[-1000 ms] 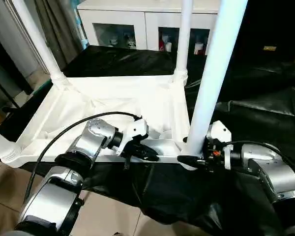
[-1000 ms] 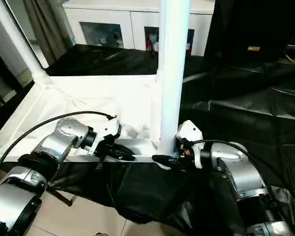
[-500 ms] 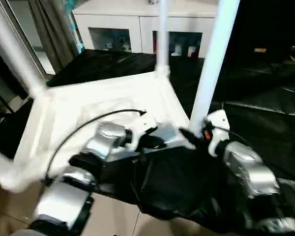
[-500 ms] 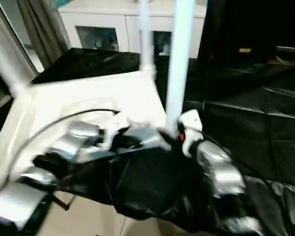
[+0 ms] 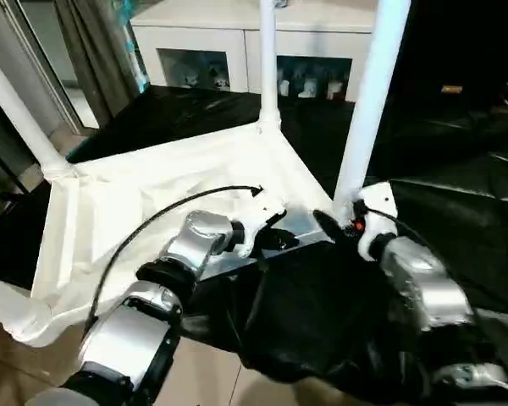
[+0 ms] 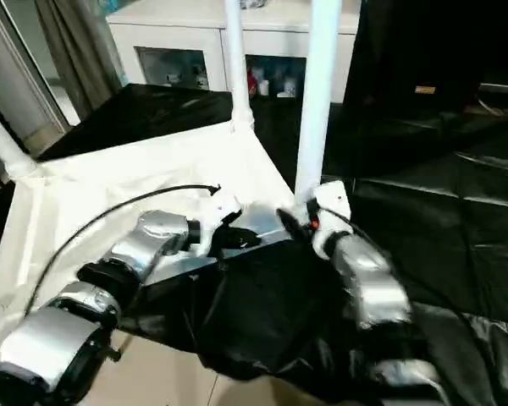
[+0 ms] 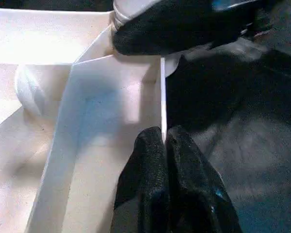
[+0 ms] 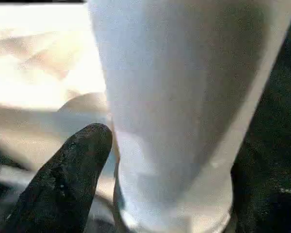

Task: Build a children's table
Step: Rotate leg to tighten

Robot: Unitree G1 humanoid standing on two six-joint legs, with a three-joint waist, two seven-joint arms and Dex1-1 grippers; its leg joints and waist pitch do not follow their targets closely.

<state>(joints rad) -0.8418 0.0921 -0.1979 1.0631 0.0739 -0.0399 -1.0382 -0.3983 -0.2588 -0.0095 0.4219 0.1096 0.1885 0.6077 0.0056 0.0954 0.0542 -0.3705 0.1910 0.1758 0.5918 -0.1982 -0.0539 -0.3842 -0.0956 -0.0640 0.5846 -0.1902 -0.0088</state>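
A room in a home, set up for furniture assembly

Along the far wall stands a white cabinet with glass doors, small ornaments and toys ranged behind the panes, the sort of display piece kept in a living room. Grey-brown curtains hang beside it at the far left corner, next to what looks like a door or window frame. The floor is laid with pale beige tiles. Black plastic sheeting is spread over the work surface and drapes off its near edge, crumpled and glossy, a makeshift cover.
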